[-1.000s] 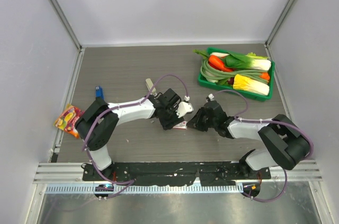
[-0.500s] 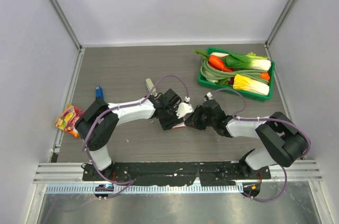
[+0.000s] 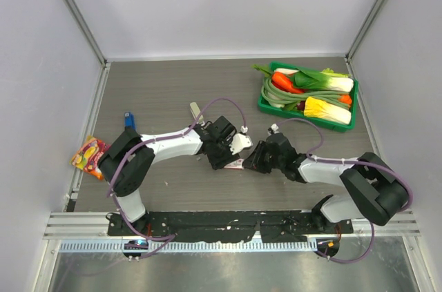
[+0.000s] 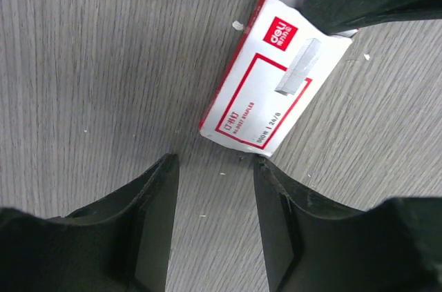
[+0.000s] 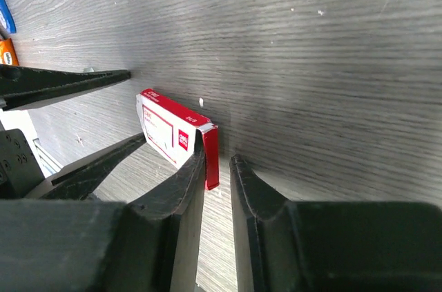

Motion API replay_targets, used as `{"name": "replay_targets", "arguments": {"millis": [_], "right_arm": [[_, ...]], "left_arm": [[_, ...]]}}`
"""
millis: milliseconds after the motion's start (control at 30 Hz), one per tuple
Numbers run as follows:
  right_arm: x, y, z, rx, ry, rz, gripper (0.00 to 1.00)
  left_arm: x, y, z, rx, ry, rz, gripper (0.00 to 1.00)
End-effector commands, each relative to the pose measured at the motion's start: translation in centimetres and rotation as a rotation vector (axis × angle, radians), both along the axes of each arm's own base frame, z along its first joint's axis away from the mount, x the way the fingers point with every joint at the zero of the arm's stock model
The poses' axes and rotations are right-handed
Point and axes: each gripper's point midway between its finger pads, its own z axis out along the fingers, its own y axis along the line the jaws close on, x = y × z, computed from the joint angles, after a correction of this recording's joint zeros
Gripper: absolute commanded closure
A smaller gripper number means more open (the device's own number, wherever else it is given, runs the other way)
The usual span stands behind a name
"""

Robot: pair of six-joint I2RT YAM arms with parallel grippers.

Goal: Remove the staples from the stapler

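The right claw (image 5: 215,168) pinches the staple box's (image 4: 275,78) red flap (image 5: 210,157); the left claw (image 4: 210,226), released, sits just short of the box's near corner, with the stapler (image 3: 128,120) well apart.

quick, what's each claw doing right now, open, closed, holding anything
Left claw: open, empty, just short of the white-and-red box.
Right claw: nearly closed around the box's red end flap; firm contact cannot be told.

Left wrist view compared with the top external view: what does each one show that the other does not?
Of the two, only the left wrist view shows the printed face of the white-and-red box. Of the two, only the top external view shows the blue stapler, the orange snack packet and the green vegetable tray. Both show the box, the left gripper and the wooden table.
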Motion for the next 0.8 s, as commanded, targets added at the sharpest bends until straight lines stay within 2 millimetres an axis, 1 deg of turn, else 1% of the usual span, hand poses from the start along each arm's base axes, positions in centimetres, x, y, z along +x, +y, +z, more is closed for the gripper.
{"name": "replay_targets", "arguments": {"millis": [0,33,100,167,200,267,300,333,400,433,533,567,633,667,733,767], "right_arm": [[-1.8,-1.3,-1.4,-0.065,0.047,0.02,0.73],[-1.9,-1.4,-1.5,-0.07,0.05,0.022,0.73],[-2.1,-1.4,-1.6,-0.073,0.056,0.027,0.73],[-2.3,-1.6,-1.8,-0.08,0.063,0.031,0.71],[-2.3,-1.6,-1.8,-0.079,0.062,0.035,0.67],[-2.5,-1.7,-1.9,-0.085,0.063,0.035,0.66],[-2.5,-1.8,-1.9,-0.086,0.065,0.033,0.65],[-2.5,-1.8,-2.0,-0.087,0.066,0.033,0.65],[-2.7,-1.8,-2.3,-0.087,0.075,0.032,0.64],[-2.7,-1.9,-2.4,-0.089,0.075,0.031,0.65],[-2.7,-1.7,-2.5,-0.084,0.083,0.03,0.65],[-2.7,-1.8,-2.4,-0.082,0.08,0.026,0.64],[-2.7,-1.8,-2.5,-0.081,0.083,0.02,0.65],[-2.7,-1.8,-2.5,-0.081,0.083,0.02,0.64],[-2.7,-1.9,-2.4,-0.075,0.081,0.014,0.65],[-2.7,-1.8,-2.3,-0.072,0.078,0.015,0.65]], "left_arm": [[0.1,-0.1,0.7,-0.005,-0.034,-0.015,0.49],[0.3,-0.3,1.3,-0.011,-0.042,-0.019,0.5],[0.0,-0.1,2.1,-0.014,-0.039,-0.032,0.5],[0.0,-0.2,2.9,-0.023,-0.044,-0.042,0.5],[-0.4,0.1,3.2,-0.018,-0.03,-0.05,0.5],[-0.5,-0.1,4.4,-0.027,-0.031,-0.078,0.5],[-1.2,0.2,4.7,-0.017,0.0,-0.089,0.5],[-1.1,-0.2,5.9,-0.041,-0.002,-0.098,0.5],[-1.5,-0.3,6.8,-0.058,0.026,-0.101,0.49],[-1.5,-1.1,7.9,-0.096,0.029,-0.109,0.49],[-1.5,-2.2,8.7,-0.147,0.05,-0.089,0.49],[-1.1,-2.8,8.3,-0.159,0.05,-0.078,0.49],[-1.0,-3.3,7.3,-0.159,0.069,-0.047,0.49],[-0.8,-3.4,6.0,-0.137,0.09,-0.034,0.49],[-0.4,-3.8,4.8,-0.13,0.097,-0.009,0.5],[0.0,-3.9,4.3,-0.127,0.085,0.005,0.5]]}}
